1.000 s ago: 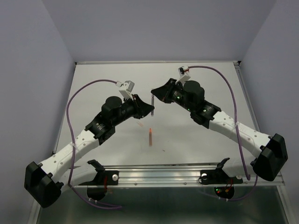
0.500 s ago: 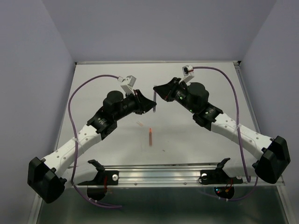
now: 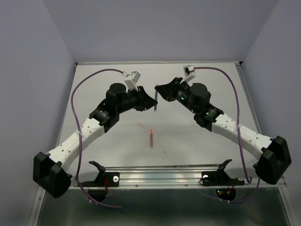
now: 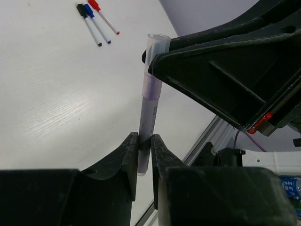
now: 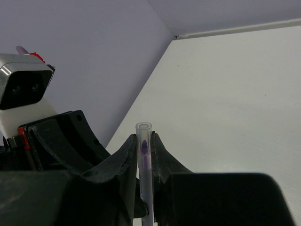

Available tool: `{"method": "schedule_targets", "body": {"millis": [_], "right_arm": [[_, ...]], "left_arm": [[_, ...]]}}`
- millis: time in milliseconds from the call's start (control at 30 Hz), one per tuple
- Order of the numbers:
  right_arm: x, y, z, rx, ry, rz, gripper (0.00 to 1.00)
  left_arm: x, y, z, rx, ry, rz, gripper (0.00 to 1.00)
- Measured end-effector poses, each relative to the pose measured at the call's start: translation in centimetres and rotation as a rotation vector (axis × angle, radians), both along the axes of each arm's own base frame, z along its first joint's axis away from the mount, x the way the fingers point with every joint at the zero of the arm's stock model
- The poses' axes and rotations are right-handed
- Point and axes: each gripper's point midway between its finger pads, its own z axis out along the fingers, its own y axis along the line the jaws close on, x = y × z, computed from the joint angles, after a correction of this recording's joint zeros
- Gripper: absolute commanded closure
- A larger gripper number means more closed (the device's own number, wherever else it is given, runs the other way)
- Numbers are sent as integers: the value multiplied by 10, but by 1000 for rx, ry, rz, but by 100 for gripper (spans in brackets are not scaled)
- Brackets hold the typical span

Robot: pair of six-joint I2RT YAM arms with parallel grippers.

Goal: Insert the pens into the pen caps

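Top view, left gripper (image 3: 151, 107): reaches in from the left over the middle of the table (image 3: 188, 146), with its tips at the lower end of the grey pen (image 3: 155, 107). The gap between the fingers is too small to read from here.
Top view, right gripper (image 3: 159, 94): comes in from the right, its tips just beyond the left gripper's, at the pen's upper end.
Top view, grey pen: held in the air between the two grippers, off the table.
Top view, orange pen (image 3: 151, 137): lies alone on the table, nearer the arm bases and well apart from both grippers.
Top view, pale sliver (image 3: 141, 125): lies on the table just left of the orange pen. It is too small to name.
Left wrist view, left gripper (image 4: 143, 147): the fingers (image 4: 129, 155) are drawn together and clamped on the bottom of the grey pen's barrel, one touching it on each side.
Left wrist view, grey pen (image 4: 148, 120): stands near upright, leaning slightly right. It has a grey barrel below and a purple stretch above, topped by the pale cap (image 4: 157, 41).
Left wrist view, right gripper: one black finger presses on the pale cap from the right. The other finger is partly hidden behind it.
Left wrist view, three white pens (image 4: 98, 24): lie side by side on the table, far off, with black, blue and red ends.
Right wrist view, right gripper (image 5: 144, 147): the fingers are closed tight on the pale cap, one on each side.
Right wrist view, pale cap (image 5: 143, 128): a translucent tube with its open mouth uppermost. The pen's purple tip shows inside, below the rim, but how deep it is seated cannot be told.
Right wrist view, left gripper: a dark body at lower left, with its camera housing (image 5: 23, 89) above it.
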Motion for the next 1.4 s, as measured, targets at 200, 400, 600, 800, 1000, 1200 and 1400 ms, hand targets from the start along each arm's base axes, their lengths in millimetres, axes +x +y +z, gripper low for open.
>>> {"method": "schedule_targets", "body": {"millis": [200,400,600,800,1000,1200,1400], "right_arm": [[4,4,-10,-28,4,6,99],[6,7,-5,-24,-5,12,99],[5,8,-6,-37,-13,26,99],[4,9,-8,-52,-14,35,99],[4,8,-8,-59,-9,33,99],[7,10,0,-60,4,17,99],[8,25,-2,-91,28,53,99]], "left_arm": [[4,3,-8,33,26,-1,100],[6,8,-3,48,17,8,100],[5,9,-3,59,24,6,100],[5,11,-5,70,43,6,100],[4,10,-6,69,45,-4,100],[3,10,3,36,19,-24,100],[-1,17,0,28,-3,4,100]]}}
